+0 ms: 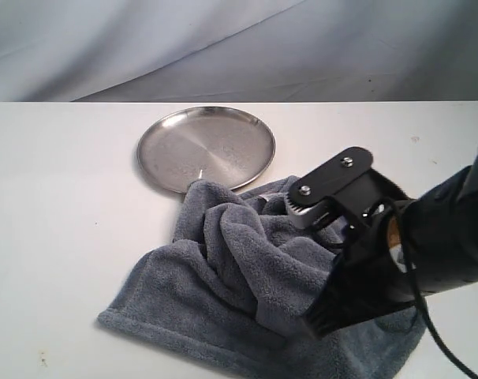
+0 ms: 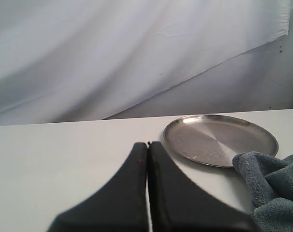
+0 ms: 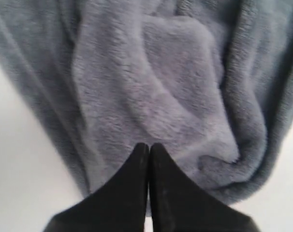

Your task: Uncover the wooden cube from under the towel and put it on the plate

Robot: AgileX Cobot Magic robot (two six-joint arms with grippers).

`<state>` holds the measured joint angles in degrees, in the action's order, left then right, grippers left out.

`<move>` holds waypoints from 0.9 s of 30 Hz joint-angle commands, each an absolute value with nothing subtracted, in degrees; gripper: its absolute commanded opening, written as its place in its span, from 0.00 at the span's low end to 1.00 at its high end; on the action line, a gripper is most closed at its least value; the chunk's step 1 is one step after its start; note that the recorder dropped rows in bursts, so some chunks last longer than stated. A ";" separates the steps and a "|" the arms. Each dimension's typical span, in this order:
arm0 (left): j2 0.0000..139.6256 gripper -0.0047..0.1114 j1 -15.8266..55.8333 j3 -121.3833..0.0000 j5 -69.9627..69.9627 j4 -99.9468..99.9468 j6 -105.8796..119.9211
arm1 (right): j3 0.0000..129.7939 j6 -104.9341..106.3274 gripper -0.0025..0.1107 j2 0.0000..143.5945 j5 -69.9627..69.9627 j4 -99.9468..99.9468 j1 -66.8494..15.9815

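Note:
The blue-grey fleece towel (image 1: 223, 276) lies bunched on the white table, its far corner touching the rim of the silver plate (image 1: 206, 148). The plate is bare. No wooden cube shows in any view; a squarish bulge in the towel (image 3: 178, 53) lies ahead of my right gripper. My right gripper (image 3: 149, 145) is shut, its tips well above the towel's near right part (image 1: 311, 322), and no cloth shows between its fingers. My left gripper (image 2: 147, 144) is shut on nothing, held above the table short of the plate (image 2: 219, 139), with the towel's edge (image 2: 277, 188) beside it.
A grey-white cloth backdrop (image 1: 239, 47) hangs behind the table's far edge. Bare white tabletop (image 1: 57, 205) stretches left of the plate and towel. The right arm's black body (image 1: 428, 253) covers the towel's right side.

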<state>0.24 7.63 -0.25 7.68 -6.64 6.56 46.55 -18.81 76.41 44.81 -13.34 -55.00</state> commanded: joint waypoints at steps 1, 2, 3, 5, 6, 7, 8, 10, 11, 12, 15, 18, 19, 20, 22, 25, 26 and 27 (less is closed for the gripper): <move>0.00 0.04 7.91 0.00 7.56 -6.74 6.41 | 45.47 -21.58 0.02 74.91 46.78 -18.82 -49.47; 0.00 0.04 7.91 0.00 7.56 -6.74 6.41 | 45.47 -21.58 0.02 74.91 46.59 -19.25 -47.79; 0.00 0.04 7.91 0.00 7.56 -6.74 6.41 | 45.47 -21.58 0.02 74.91 45.92 -19.68 -46.05; 0.00 0.04 7.91 0.00 7.56 -6.74 6.41 | 45.47 -21.68 0.02 74.91 43.68 -20.36 -42.88; 0.00 0.04 7.91 0.00 7.56 -6.74 6.41 | 45.47 -21.68 0.02 74.91 42.17 -20.34 -41.02; 0.00 0.04 7.91 0.00 7.56 -6.74 6.41 | 45.47 -21.81 0.02 74.91 40.73 -20.34 -39.55; 0.00 0.04 7.91 0.00 7.56 -6.74 6.41 | 45.47 -21.95 0.02 75.04 38.29 -20.34 -37.44; 0.00 0.04 7.91 0.00 7.56 -6.74 6.41 | 45.47 -21.95 0.02 75.66 34.82 -20.48 -34.63; 0.00 0.04 7.91 0.00 7.56 -6.74 6.41 | 45.47 -21.95 0.02 76.35 32.06 -20.48 -33.34; 0.00 0.04 7.91 0.00 7.56 -6.74 6.41 | 45.47 -22.23 0.02 77.17 30.47 -20.48 -32.11; 0.00 0.04 7.91 0.00 7.56 -6.74 6.41 | 46.60 -24.11 0.02 80.68 26.47 -20.48 -29.76; 0.00 0.04 7.91 0.00 7.56 -6.74 6.41 | 50.60 -24.44 0.02 85.92 25.62 -20.37 -29.12; 0.00 0.04 7.91 0.00 7.56 -6.74 6.41 | 52.62 -24.44 0.02 88.00 25.89 -19.90 -29.12; 0.00 0.04 7.91 0.00 7.56 -6.74 6.41 | 54.84 -24.44 0.02 90.07 26.14 -19.10 -29.12; 0.00 0.04 7.91 0.00 7.56 -6.74 6.41 | 59.40 -24.44 0.02 93.99 26.35 -16.71 -29.23; 0.00 0.04 7.91 0.00 7.56 -6.74 6.41 | 65.58 -24.09 0.02 98.92 26.64 -12.19 -29.23; 0.00 0.04 7.91 0.00 7.56 -6.74 6.41 | 67.69 -23.56 0.02 100.53 27.13 -10.79 -29.23; 0.00 0.04 7.91 0.00 7.56 -6.74 6.41 | 69.43 -22.78 0.02 101.77 27.75 -9.07 -29.23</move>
